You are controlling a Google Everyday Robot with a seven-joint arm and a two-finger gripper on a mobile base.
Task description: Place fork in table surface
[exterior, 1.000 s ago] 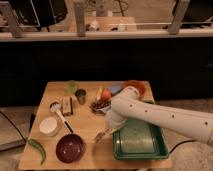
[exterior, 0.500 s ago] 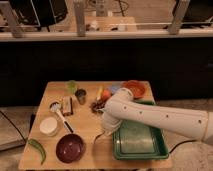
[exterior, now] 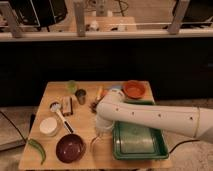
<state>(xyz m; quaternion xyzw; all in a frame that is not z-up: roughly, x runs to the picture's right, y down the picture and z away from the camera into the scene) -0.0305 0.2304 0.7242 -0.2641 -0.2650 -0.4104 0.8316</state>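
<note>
Watching the one camera view: the gripper (exterior: 103,129) sits low over the table surface (exterior: 85,120), in the gap between the purple bowl (exterior: 70,148) and the green tray (exterior: 137,142). The fork (exterior: 94,142) shows as a thin pale curve just below the gripper, running down and left toward the bowl's rim. The gripper is still clamped on it, but I cannot tell whether the fork's lower end touches the wood. My read is that the placing is nearly done, since the fork is over bare wood and outside the tray. Left to do: confirm it lies flat, release it, and lift the arm away without nudging the bowl.
</note>
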